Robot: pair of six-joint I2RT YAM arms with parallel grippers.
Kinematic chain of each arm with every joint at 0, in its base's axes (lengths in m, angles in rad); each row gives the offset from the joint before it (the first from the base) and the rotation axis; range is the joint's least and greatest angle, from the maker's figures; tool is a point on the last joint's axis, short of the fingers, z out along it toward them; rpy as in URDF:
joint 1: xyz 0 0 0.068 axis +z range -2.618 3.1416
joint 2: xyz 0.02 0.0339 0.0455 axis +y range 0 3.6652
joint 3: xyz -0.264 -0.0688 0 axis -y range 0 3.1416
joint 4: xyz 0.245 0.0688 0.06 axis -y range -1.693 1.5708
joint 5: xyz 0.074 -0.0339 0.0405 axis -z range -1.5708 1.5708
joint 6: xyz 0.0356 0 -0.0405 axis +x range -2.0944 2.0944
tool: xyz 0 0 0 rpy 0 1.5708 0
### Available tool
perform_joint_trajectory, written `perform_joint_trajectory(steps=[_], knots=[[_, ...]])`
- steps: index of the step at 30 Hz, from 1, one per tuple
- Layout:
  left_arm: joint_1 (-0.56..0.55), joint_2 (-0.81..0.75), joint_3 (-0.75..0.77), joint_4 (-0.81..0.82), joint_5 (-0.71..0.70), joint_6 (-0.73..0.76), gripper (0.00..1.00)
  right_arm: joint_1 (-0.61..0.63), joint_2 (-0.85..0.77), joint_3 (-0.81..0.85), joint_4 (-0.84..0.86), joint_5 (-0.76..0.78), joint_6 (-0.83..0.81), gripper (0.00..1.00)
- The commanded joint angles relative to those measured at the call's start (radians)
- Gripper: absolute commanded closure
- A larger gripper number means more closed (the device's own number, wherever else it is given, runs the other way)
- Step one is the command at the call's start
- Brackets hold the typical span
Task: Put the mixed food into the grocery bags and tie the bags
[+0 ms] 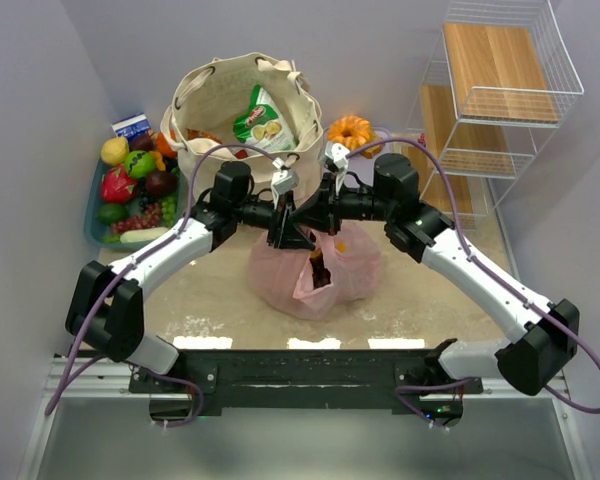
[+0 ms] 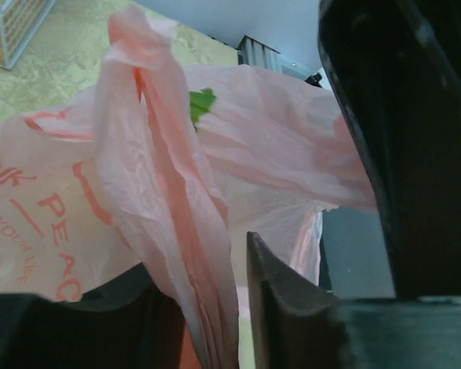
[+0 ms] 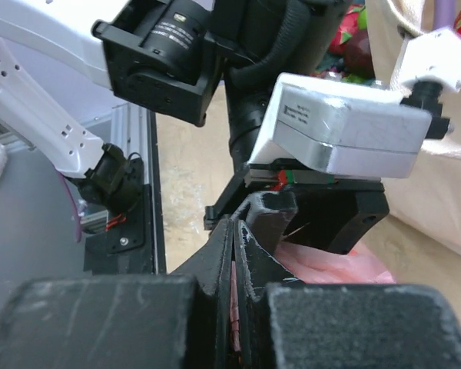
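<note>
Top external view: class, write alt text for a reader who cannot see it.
The left hand and right hand meet atop a pink plastic bag at the centre of the table. Behind it stands a canvas tote holding a green snack packet, with a fruit tray on its left and an orange ring cake on its right.

1 overhead view — 2 wrist close-ups, bag (image 1: 280, 275) shared.

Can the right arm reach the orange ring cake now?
Probably not at once: the right gripper is shut on a strip of the pink bag. The cake lies uncovered farther back, so once the gripper lets go, the way looks free.
</note>
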Motion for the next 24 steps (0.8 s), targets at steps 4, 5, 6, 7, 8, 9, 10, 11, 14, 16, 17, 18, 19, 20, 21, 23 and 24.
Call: perform_joint_trajectory(steps=[4, 5, 6, 7, 8, 9, 10, 11, 14, 16, 17, 18, 19, 20, 21, 23, 24], knots=[[-0.005, -0.065, -0.018, 0.075, 0.001, -0.013, 0.43, 0.005, 0.021, -0.01, 0.137, -0.007, 0.055, 1.0], [-0.005, -0.07, -0.027, 0.086, 0.001, -0.025, 0.41, 0.005, 0.024, -0.016, 0.153, -0.004, 0.064, 1.0], [-0.005, -0.074, -0.034, 0.103, 0.01, -0.041, 0.38, 0.005, 0.029, -0.019, 0.157, -0.001, 0.067, 1.0], [-0.005, -0.079, -0.045, 0.164, 0.017, -0.061, 0.35, 0.005, 0.029, -0.026, 0.165, 0.002, 0.071, 1.0], [-0.005, -0.079, -0.071, 0.202, 0.037, -0.117, 0.33, 0.005, 0.03, -0.033, 0.177, 0.005, 0.074, 1.0], [-0.005, -0.077, -0.083, 0.247, 0.048, -0.151, 0.3, 0.005, 0.033, -0.036, 0.182, 0.01, 0.075, 1.0], [-0.005, -0.073, -0.096, 0.332, 0.059, -0.185, 0.3, 0.006, 0.037, -0.042, 0.196, 0.018, 0.075, 1.0], [-0.005, -0.071, -0.111, 0.362, 0.08, -0.231, 0.29, 0.006, 0.035, -0.055, 0.205, 0.027, 0.077, 1.0], [-0.005, -0.071, -0.116, 0.381, 0.108, -0.234, 0.26, 0.005, 0.037, -0.067, 0.223, 0.048, 0.075, 1.0], [-0.005, -0.082, -0.122, 0.376, 0.122, -0.225, 0.23, 0.005, 0.037, -0.072, 0.23, 0.076, 0.072, 1.0], [-0.005, -0.088, -0.131, 0.372, 0.131, -0.213, 0.21, 0.005, 0.037, -0.072, 0.23, 0.09, 0.072, 1.0], [-0.005, -0.093, -0.136, 0.372, 0.131, -0.205, 0.18, 0.005, 0.038, -0.07, 0.231, 0.096, 0.074, 1.0], [-0.005, -0.106, -0.14, 0.372, 0.129, -0.202, 0.17, 0.005, 0.041, -0.07, 0.24, 0.102, 0.081, 1.0], [-0.005, -0.11, -0.148, 0.373, 0.126, -0.193, 0.15, 0.005, 0.044, -0.075, 0.249, 0.101, 0.089, 1.0], [-0.005, -0.117, -0.152, 0.385, 0.129, -0.193, 0.14, 0.005, 0.046, -0.076, 0.259, 0.098, 0.092, 1.0], [-0.005, -0.126, -0.159, 0.387, 0.134, -0.182, 0.13, 0.006, 0.049, -0.082, 0.274, 0.091, 0.101, 1.0], [-0.005, -0.131, -0.162, 0.379, 0.133, -0.178, 0.13, 0.005, 0.049, -0.085, 0.277, 0.088, 0.103, 1.0]])
